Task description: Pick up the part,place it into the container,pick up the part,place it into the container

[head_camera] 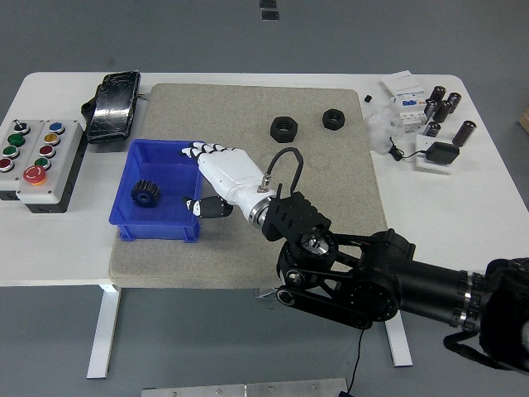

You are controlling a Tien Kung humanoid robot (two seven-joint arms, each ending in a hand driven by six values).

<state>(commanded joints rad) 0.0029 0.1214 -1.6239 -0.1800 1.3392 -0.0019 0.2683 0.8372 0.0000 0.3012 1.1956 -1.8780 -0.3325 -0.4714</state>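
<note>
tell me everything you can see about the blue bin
The blue bin is an open-topped rectangular tray that looks like plastic, sitting upright on the left part of the grey mat. A black gear rests on its edge on its floor, towards the left. The robot's white right hand, fingers spread and empty, reaches over its right rim.
</note>
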